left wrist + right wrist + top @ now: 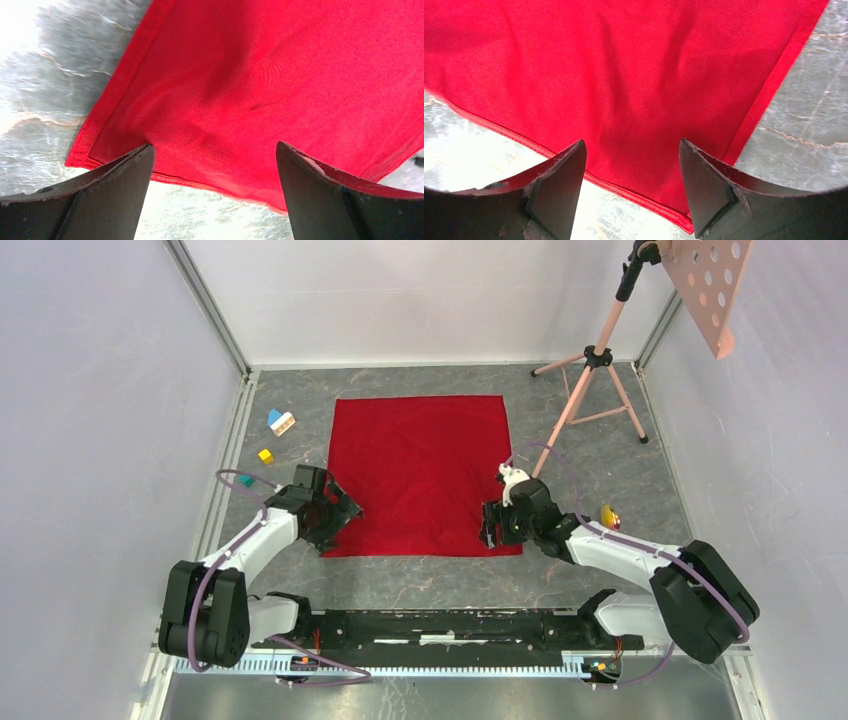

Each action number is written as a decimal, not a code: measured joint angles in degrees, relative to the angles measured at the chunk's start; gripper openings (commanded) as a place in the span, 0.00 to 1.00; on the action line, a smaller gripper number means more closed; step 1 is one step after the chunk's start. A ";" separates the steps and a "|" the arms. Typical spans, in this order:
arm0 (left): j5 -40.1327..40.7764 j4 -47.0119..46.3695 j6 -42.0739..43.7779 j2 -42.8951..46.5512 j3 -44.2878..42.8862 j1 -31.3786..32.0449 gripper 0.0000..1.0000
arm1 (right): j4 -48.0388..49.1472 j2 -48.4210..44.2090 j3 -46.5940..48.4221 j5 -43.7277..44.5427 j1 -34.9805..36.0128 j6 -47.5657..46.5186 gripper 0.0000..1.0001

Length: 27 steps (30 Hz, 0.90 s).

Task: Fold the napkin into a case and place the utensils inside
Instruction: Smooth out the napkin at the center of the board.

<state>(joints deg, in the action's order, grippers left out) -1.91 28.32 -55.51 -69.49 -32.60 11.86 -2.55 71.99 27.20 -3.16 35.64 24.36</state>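
1. Currently the napkin lies flat and unfolded on the tabletop, roughly square, so no real long axis; no case formed yet.
2. Left gripper sits at the napkin's near-left corner, right gripper at the near-right corner. Each arm is nearest its own corner.
3. Left wrist view: fingers apart, near hem running across the gap between them, cloth spreading away ahead, corner just outside the left finger.
4. Right wrist view: fingers also apart, near hem crossing the gap, corner right by the right finger.
5. Cannot tell if any fingertip touches the cloth; nothing is clamped.
6. Judgement: first fold step, both corners about to be pinched, then carried away from the bases toward the far edge.
7. Utensils not clearly seen; a small yellow-and-red item beside the right arm is too small to name.
8. Toy blocks sit left of the napkin, a tripod at far right, both apart from the cloth.
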 measured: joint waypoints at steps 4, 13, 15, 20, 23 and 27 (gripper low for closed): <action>0.26 0.09 -0.31 0.57 0.35 -3.06 1.00 | 0.04 -0.31 -0.61 2.97 0.31 -0.76 0.75; -0.44 4.74 2.32 5.62 1.33 -3.76 1.00 | -8.37 -3.39 0.07 8.46 0.96 -2.36 0.77; -1.75 6.80 4.00 9.53 1.33 -3.82 1.00 | -13.46 -4.76 1.49 8.50 1.88 -2.56 0.78; -7.69 8.55 7.87 23.76 -0.07 -3.80 1.00 | -22.75 -7.50 9.27 7.82 4.52 -1.46 0.81; -10.78 8.94 10.10 27.30 -3.37 -3.80 1.00 | -26.05 -10.27 12.57 8.13 4.76 0.83 0.88; -14.56 9.05 14.19 27.71 -9.81 -3.80 1.00 | -30.10 -14.78 13.46 13.49 4.76 7.39 0.98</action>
<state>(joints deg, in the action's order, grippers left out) -16.47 37.36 -41.32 -41.78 -42.41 8.05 -32.64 57.21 40.66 10.33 40.40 31.75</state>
